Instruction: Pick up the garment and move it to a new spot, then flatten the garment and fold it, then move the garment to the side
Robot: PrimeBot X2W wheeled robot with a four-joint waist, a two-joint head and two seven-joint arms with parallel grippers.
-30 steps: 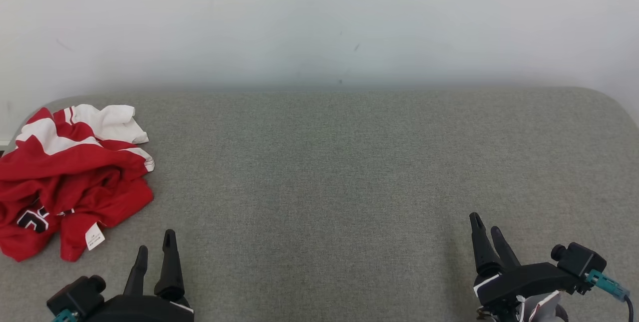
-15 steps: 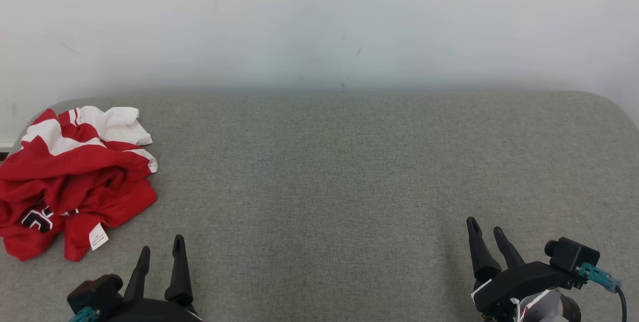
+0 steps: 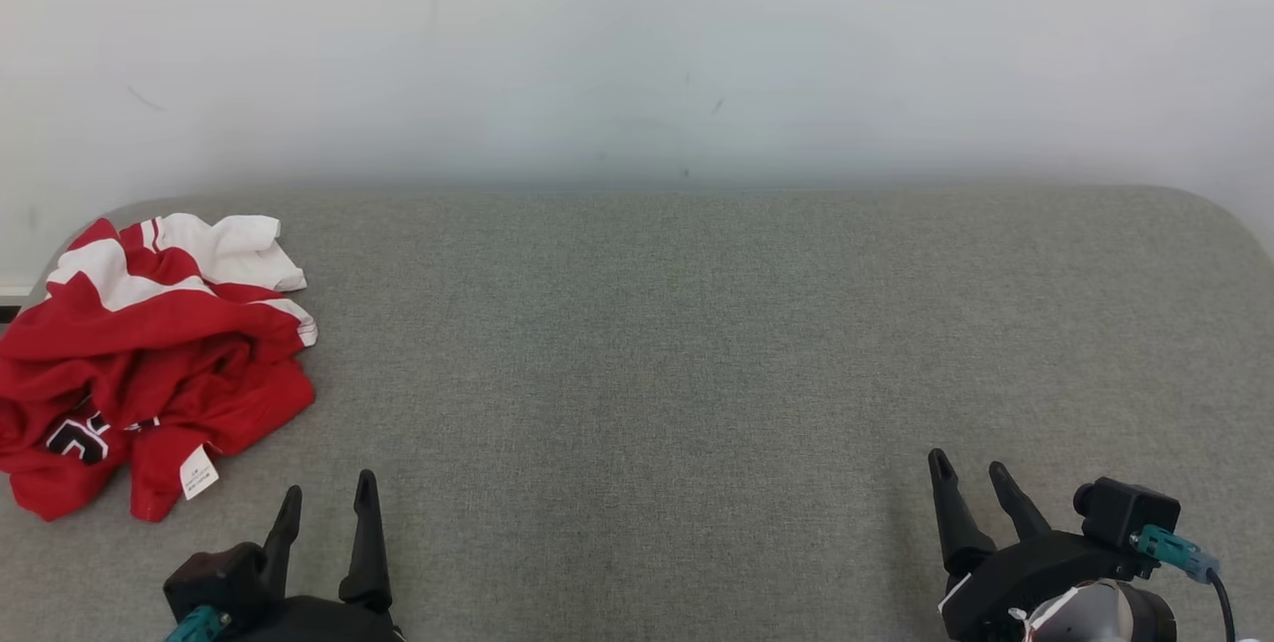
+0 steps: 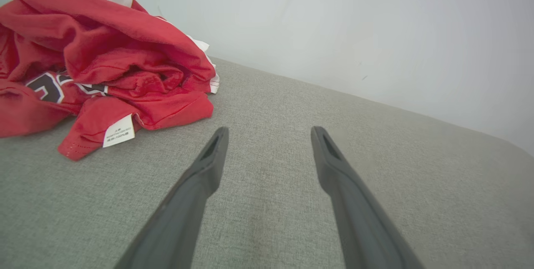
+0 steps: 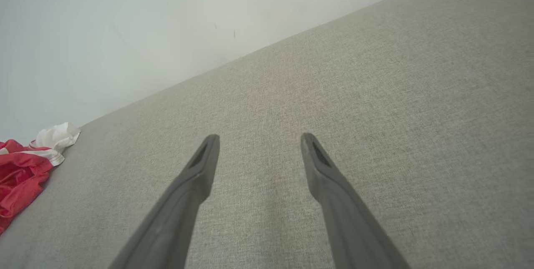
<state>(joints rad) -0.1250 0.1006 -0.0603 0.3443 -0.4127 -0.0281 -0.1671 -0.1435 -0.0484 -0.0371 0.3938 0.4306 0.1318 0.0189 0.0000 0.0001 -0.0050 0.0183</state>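
Holding nothing, my left claw (image 3: pixel 328 485) sits spread at the near left of the surface (image 3: pixel 647 343), pointing away from me. My right claw (image 3: pixel 967 463) is spread and bare too, well apart from it at the near right, with only grey cloth ahead of it.

The garment (image 3: pixel 149 363) is a red heap with white bands, bunched at the far left of the surface, close to the left edge and not far from the wall (image 3: pixel 637 45). It lies ahead of my left claw and off to its left, near but not touching. In the left wrist view its closest fold, the one with the small white label (image 4: pixel 119 130), lies just left of the line the claw points along. From the right claw it is well apart, across most of the surface.

I judge that the first step, the pick-up, is in hand and not yet begun: the heap is untouched and the open middle of the surface is where it could go. The next move calls for swinging the left claw left and forward over the heap, lowering it into a thick fold, and closing on enough cloth to lift the whole bundle. A pinch on one thin layer would likely trail the rest. I cannot tell where the collar or hem lies in this crumple.
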